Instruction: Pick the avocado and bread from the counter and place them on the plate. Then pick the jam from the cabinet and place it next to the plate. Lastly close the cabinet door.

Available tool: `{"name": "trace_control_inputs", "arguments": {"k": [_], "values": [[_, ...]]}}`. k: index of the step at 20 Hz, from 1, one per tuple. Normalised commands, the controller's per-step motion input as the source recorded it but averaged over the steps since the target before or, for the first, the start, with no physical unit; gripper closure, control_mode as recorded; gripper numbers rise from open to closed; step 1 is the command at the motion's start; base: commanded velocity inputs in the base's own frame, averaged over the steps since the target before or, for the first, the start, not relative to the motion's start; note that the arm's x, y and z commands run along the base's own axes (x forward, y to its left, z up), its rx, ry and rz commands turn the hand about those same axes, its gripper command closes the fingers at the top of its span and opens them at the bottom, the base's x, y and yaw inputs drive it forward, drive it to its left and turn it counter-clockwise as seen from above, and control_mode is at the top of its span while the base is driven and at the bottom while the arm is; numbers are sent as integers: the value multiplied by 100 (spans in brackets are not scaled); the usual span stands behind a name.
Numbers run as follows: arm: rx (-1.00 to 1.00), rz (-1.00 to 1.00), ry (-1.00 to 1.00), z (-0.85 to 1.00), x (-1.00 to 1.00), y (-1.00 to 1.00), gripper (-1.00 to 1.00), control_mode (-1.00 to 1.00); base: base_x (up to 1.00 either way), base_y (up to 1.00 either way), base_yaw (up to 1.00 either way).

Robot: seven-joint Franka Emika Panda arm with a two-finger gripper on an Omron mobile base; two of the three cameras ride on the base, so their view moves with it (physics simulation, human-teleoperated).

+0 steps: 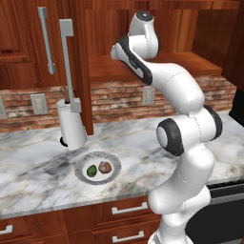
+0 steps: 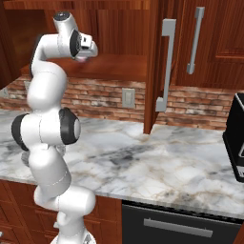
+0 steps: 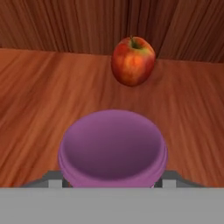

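The jam (image 3: 113,148), a jar with a purple lid, stands on the cabinet (image 1: 190,64) shelf, close up in the hand view. My gripper (image 3: 111,181) has its grey fingers (image 3: 54,179) open at the jar's two sides, not yet shut on it. In the right base view the gripper (image 2: 83,57) is inside the open cabinet, just above the shelf. The plate (image 1: 114,175) lies on the counter (image 1: 143,138) with the avocado (image 1: 91,170) and the bread (image 1: 105,167) on it. The cabinet door (image 1: 82,71) stands swung open, edge-on, with its grey bar handle (image 1: 66,62).
A red-orange apple (image 3: 133,60) sits on the shelf behind the jar, near the back wall. A white paper-towel roll (image 1: 71,125) stands on the counter behind the plate. A black appliance (image 2: 236,138) sits at the counter's right end.
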Motion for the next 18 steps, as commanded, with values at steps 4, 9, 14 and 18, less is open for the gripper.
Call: {"name": "trace_control_inputs", "arguments": {"k": [4, 9, 14, 18], "values": [[0, 0, 0, -29, -12, 0, 100, -100, 0, 0, 0], [2, 0, -7, -16, -74, -9, 100, -100, 0, 0, 0], [7, 0, -23, 12, -100, -11, 100, -100, 0, 0, 0], [5, 0, -23, 39, -100, -3, 100, -100, 0, 0, 0]]}}
